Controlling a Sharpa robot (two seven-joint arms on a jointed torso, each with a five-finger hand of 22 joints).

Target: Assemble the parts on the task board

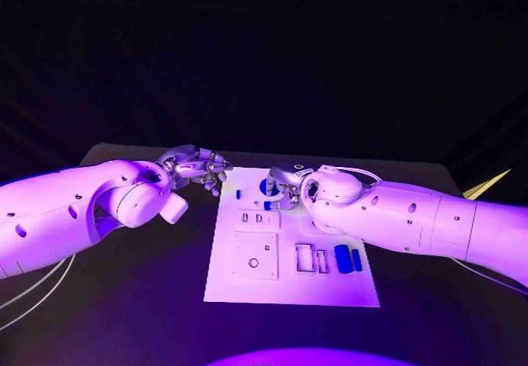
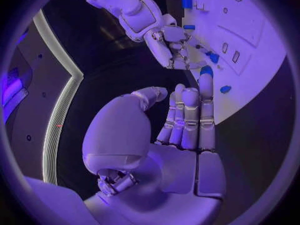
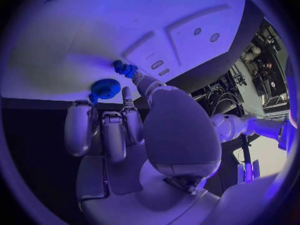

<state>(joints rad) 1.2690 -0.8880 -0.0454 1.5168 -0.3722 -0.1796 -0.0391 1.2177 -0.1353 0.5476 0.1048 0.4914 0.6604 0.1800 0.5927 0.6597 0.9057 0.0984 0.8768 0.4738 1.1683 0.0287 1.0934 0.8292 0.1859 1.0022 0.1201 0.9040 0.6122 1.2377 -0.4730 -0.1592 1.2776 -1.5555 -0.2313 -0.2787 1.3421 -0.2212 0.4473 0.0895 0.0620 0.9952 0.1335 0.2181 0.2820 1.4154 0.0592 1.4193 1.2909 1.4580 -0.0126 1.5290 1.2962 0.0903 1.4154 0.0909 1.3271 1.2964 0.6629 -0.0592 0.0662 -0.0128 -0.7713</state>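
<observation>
Start from the table (image 1: 132, 305) and the board (image 1: 291, 293) lying in its middle, and treat the far end of the board as the work zone, since both hands gather there. Leave the left hand (image 2: 169, 135) where it hovers just off the board's far left corner, holding nothing, fingers straight and side by side with the thumb apart (a good spot for steadying the board if it slides). Work with the right hand (image 3: 134, 135), which reaches over the board's far end with one fingertip on a small piece (image 3: 125, 69). Cannot tell whether that piece is pinched or only touched, because the palm blocks the far side of it, so confirm a firm hold before lifting. Judge the step as seating this piece on the board near the gear (image 3: 105, 88), which lies flat just beside the hand at the board's edge. Move slowly, keep the piece upright over its seat, press straight down, and avoid brushing the gear with the curled fingers next to it. Leave the peg (image 1: 343, 259) and the thin bar (image 1: 356, 259), touching or nearly so, at the board's near right, beside the empty slots (image 1: 305, 258), for later steps. Cannot make out from the head view what lies under the right hand, since wrist and forearm cover that end of the board. Cannot read the shape of the small piece or its seat either. Cannot see the right edge of the board under the right forearm.
</observation>
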